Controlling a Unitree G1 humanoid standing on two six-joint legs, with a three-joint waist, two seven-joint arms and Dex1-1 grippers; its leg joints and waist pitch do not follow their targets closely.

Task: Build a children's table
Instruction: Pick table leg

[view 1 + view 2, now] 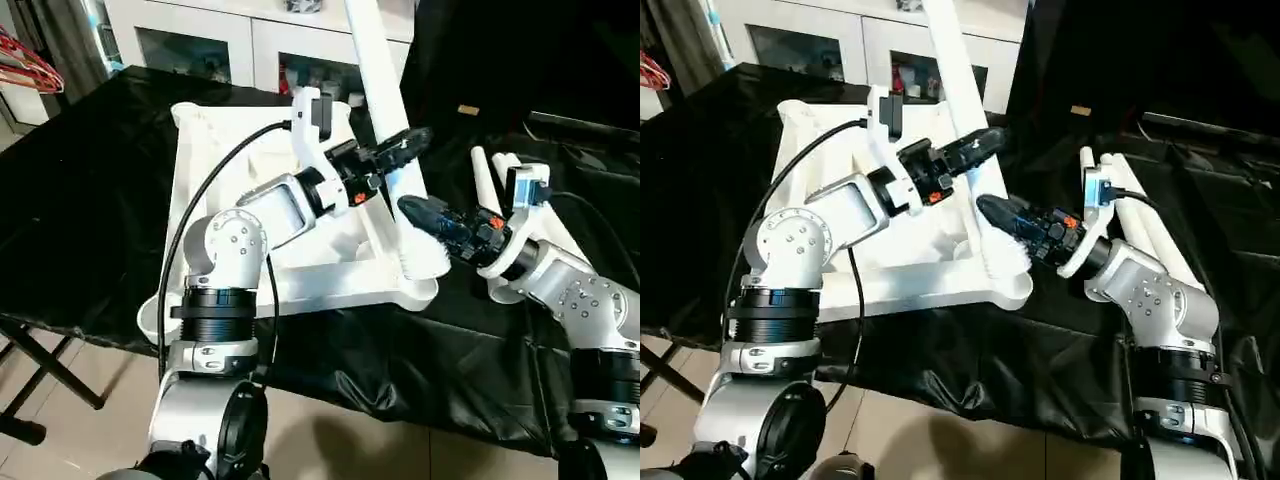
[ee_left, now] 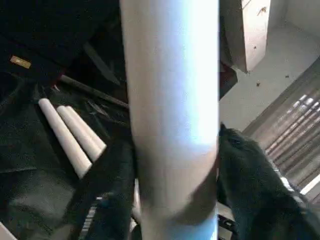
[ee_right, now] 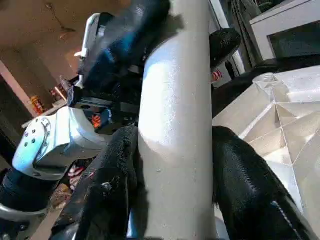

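Note:
The white table top (image 1: pixel 215 170) lies underside up on a black cloth, its ribs showing. A long white leg (image 1: pixel 375 70) is held tilted over the near right corner socket (image 1: pixel 420 290). My left gripper (image 1: pixel 400 145) reaches across the top and is shut on the leg partway up; its black fingers (image 2: pixel 250 190) press both sides of the tube (image 2: pixel 170 100). My right gripper (image 1: pixel 425 215) is shut on the same leg (image 3: pixel 175 125) lower down, near its lower end. Two or three spare legs (image 1: pixel 485 175) lie on the cloth behind my right arm.
A white glass-door cabinet (image 1: pixel 200 40) stands behind the table. Red hangers (image 1: pixel 25 60) hang at the far left. The black cloth (image 1: pixel 80 200) drapes over the work table's front edge, and a black folding frame (image 1: pixel 40 370) shows under it at the left.

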